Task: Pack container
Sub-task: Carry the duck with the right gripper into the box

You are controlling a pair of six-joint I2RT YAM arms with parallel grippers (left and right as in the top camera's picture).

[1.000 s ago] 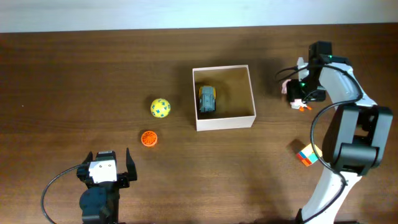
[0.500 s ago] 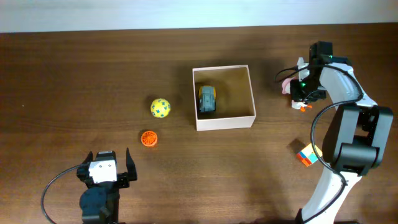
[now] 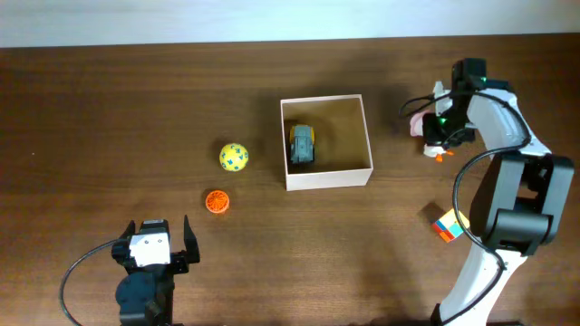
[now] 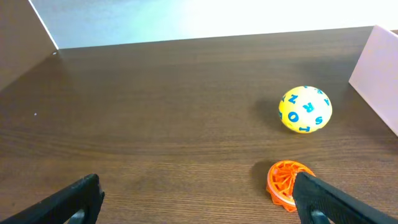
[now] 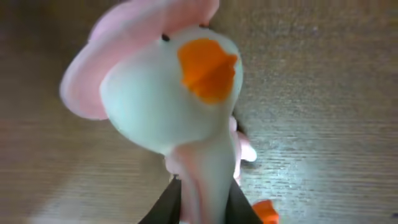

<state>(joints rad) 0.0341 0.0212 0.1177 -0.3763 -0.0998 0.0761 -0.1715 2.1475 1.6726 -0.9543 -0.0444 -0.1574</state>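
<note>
- Container (image 3: 328, 178): square, shallow, white-walled, tan inside. It stood open at the centre of the table (image 3: 136, 109). A grey toy car (image 3: 302, 145) lay within, against its 9 o'clock wall.
- Right pincer (image 5: 202, 200): clamped narrow on the slim neck of a white duck toy (image 5: 168, 106) with a pink hat and orange beak. It was at 3 o'clock of the container, near but apart. Whether the toy touched the table could not be told.
- Left pincer (image 4: 199, 202): spread wide, empty, at 7 o'clock of the container, well apart.
- Loose items: yellow lettered ball (image 3: 233, 156) at 9 o'clock, orange lattice ball (image 3: 217, 201) at 8 o'clock, colour cube (image 3: 447, 225) at 4 o'clock.
- Step in hand, as judged: duck to container. The toy should be raised until it clears the wall, then carried toward 9 o'clock. It should be lowered over the bare tan half, away from the car, and released only when low. The body sat below the grip and might swing, so a slow carry was advised.
</note>
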